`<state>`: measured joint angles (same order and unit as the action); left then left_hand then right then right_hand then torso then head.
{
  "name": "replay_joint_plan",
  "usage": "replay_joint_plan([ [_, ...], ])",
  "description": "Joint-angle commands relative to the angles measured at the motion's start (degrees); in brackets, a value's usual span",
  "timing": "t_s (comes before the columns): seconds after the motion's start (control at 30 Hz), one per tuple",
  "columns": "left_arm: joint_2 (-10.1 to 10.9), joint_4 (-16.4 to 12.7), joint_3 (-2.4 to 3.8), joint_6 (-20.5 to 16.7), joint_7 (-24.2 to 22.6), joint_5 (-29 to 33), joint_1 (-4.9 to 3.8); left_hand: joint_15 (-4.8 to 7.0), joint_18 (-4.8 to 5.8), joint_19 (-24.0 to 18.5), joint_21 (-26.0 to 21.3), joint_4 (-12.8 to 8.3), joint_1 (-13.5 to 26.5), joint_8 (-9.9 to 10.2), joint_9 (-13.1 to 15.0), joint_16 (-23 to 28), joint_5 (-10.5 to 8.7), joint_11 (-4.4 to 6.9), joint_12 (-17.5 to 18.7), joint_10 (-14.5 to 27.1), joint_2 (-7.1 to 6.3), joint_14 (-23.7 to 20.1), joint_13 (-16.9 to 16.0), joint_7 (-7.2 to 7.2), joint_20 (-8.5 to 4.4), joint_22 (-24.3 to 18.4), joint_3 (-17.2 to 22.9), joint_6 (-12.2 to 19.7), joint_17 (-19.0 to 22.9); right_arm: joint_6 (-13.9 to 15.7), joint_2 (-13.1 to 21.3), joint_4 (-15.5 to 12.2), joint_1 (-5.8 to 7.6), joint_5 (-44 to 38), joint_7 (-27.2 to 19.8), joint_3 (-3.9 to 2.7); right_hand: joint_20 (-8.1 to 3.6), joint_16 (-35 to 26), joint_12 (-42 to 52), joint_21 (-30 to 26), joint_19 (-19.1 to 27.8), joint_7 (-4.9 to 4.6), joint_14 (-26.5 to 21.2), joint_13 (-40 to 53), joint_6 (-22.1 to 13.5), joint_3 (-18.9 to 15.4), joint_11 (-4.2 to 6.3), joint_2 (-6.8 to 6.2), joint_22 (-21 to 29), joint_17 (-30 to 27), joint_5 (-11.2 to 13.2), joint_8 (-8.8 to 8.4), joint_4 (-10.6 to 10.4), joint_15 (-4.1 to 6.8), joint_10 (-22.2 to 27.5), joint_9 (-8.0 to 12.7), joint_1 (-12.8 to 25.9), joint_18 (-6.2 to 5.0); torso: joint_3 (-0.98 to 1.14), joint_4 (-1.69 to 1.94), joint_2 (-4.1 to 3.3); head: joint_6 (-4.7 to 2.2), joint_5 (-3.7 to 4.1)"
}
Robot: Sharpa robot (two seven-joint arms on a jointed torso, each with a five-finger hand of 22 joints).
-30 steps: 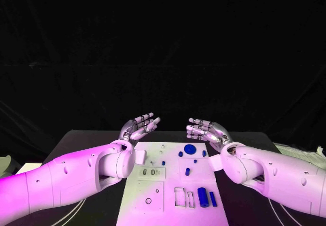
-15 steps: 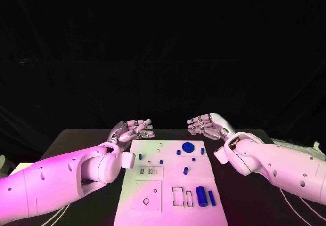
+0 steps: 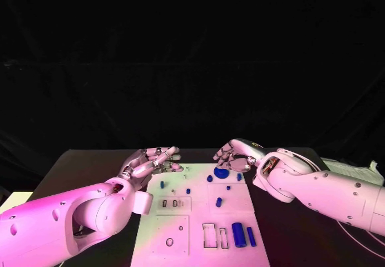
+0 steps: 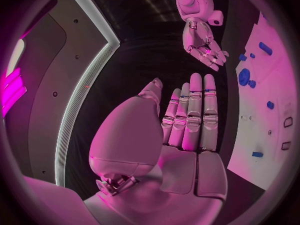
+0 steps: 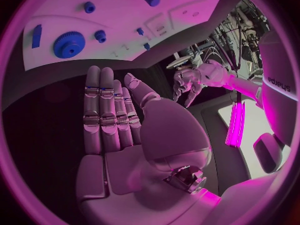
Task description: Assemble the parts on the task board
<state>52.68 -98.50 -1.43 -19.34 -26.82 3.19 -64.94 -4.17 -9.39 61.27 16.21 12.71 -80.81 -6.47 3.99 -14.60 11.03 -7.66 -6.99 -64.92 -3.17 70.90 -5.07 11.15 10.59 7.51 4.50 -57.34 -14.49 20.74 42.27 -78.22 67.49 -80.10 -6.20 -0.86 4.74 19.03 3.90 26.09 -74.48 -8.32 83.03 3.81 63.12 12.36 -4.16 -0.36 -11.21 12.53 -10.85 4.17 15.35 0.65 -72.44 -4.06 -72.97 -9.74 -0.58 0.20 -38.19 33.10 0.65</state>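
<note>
The right hand (image 3: 233, 156) has lowered, empty above the blue gear (image 3: 221, 173), left hand (image 3: 152, 159) empty too.

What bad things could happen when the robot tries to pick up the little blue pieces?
1. The right hand hovers open close above the blue gear; coming down, it could bump the small blue pieces beside it out of place.
2. The two blue cylinders lie loose near the task board edge and might roll off if nudged.
3. The left hand is open too; both reaching inward might collide.
</note>
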Motion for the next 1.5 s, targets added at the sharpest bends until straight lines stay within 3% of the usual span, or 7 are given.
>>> replay_joint_plan([
  [0.03,0.35,-1.37,0.15,1.74,0.14,0.18,-0.25,0.06,-1.09,0.74,0.31,-0.42,-0.12,0.47,-0.05,-0.44,-0.32,0.07,0.51,-0.22,0.20,0.49,0.05,0.03,-0.09,0.13,-0.18,-0.36,-0.64,-4.87,-0.11,-0.58,0.43,-13.75,7.26,-0.07,-0.91,4.85,-0.39,3.05,-2.14,0.34,3.57,-0.06,0.63,0.14,0.37,-0.88,-1.59,3.35,0.31,-0.47,-0.82,0.71,-0.46,0.10,0.57,-0.53,-0.05,0.62,-1.73,-0.47,0.16],
  [0.33,1.98,-4.75,0.39,1.46,0.26,0.18,-0.60,0.05,-1.03,1.16,0.44,-0.62,0.08,1.04,-0.09,-1.13,-0.33,-0.08,1.30,0.12,0.14,0.59,0.07,0.22,-0.17,0.22,-0.43,-0.14,-1.81,-7.74,-0.82,-1.84,1.42,-17.54,9.22,-0.08,-1.11,19.65,-0.19,11.25,-3.41,0.32,3.17,-0.05,0.15,3.13,0.30,-2.47,-6.84,14.51,0.01,-0.55,-2.48,0.69,2.20,0.13,1.63,-0.42,0.05,1.09,-3.84,-0.92,0.41],
  [0.47,2.52,-5.60,0.45,1.28,0.27,0.18,-0.85,0.03,-1.01,1.36,0.52,-0.76,0.17,1.33,-0.10,-1.58,-0.34,-0.17,1.71,0.35,0.12,0.60,0.07,0.32,-0.20,0.28,-0.58,0.00,-2.45,-9.21,-1.08,-2.13,1.71,-18.36,9.63,-0.08,-0.92,30.37,-0.22,20.78,-4.10,0.24,3.26,-0.08,0.07,4.50,0.05,-3.31,-17.33,25.52,0.14,-0.52,-3.49,0.43,3.76,0.09,1.73,0.70,0.08,1.17,-4.44,-1.00,0.40],
  [0.67,3.04,-6.21,0.48,1.12,0.29,0.18,-1.40,-0.02,-0.99,1.42,0.53,-0.87,0.24,1.54,-0.10,-1.81,-0.32,-0.26,2.01,0.57,0.14,0.45,0.09,0.41,-0.19,0.31,-0.67,0.12,-2.87,-10.71,-1.39,-2.04,1.86,-19.09,9.95,-0.08,-0.51,39.63,-0.30,30.05,-3.80,0.26,2.91,-0.10,0.26,6.35,-0.16,-4.08,-27.59,35.11,0.17,-0.46,-4.96,0.19,4.23,0.02,1.23,1.66,0.10,1.24,-5.18,-1.04,0.39],
  [1.2,3.90,-7.07,0.50,0.95,0.41,0.18,-2.17,-0.07,-0.97,1.45,0.53,-1.01,0.24,1.73,-0.10,-2.04,-0.31,-0.35,2.33,0.82,0.20,0.28,0.12,0.51,-0.18,0.33,-0.72,0.21,-3.30,-12.46,-3.15,-0.04,1.92,-20.06,10.25,-0.08,-0.01,44.40,-0.35,35.29,-2.95,0.14,2.59,-0.15,0.25,8.16,-0.37,-4.63,-33.05,39.78,0.37,-0.47,-6.70,0.11,4.67,0.02,0.84,2.13,0.18,1.62,-6.41,-1.35,0.66],
  [1.5,4.26,-7.18,0.50,0.91,0.64,0.18,-2.40,-0.12,-0.96,1.47,0.53,-1.13,0.27,1.91,-0.10,-2.24,-0.32,-0.45,2.57,1.02,0.23,0.14,0.14,0.65,-0.15,0.35,-0.78,0.33,-3.65,-13.13,-3.69,0.42,1.92,-20.11,10.33,-0.08,0.06,46.23,-0.30,37.33,-2.71,0.25,2.58,-0.11,0.59,9.49,-0.27,-4.41,-35.25,41.57,0.86,-0.40,-7.61,0.14,4.15,-0.05,0.42,2.31,0.11,1.76,-7.00,-1.58,0.76],
])
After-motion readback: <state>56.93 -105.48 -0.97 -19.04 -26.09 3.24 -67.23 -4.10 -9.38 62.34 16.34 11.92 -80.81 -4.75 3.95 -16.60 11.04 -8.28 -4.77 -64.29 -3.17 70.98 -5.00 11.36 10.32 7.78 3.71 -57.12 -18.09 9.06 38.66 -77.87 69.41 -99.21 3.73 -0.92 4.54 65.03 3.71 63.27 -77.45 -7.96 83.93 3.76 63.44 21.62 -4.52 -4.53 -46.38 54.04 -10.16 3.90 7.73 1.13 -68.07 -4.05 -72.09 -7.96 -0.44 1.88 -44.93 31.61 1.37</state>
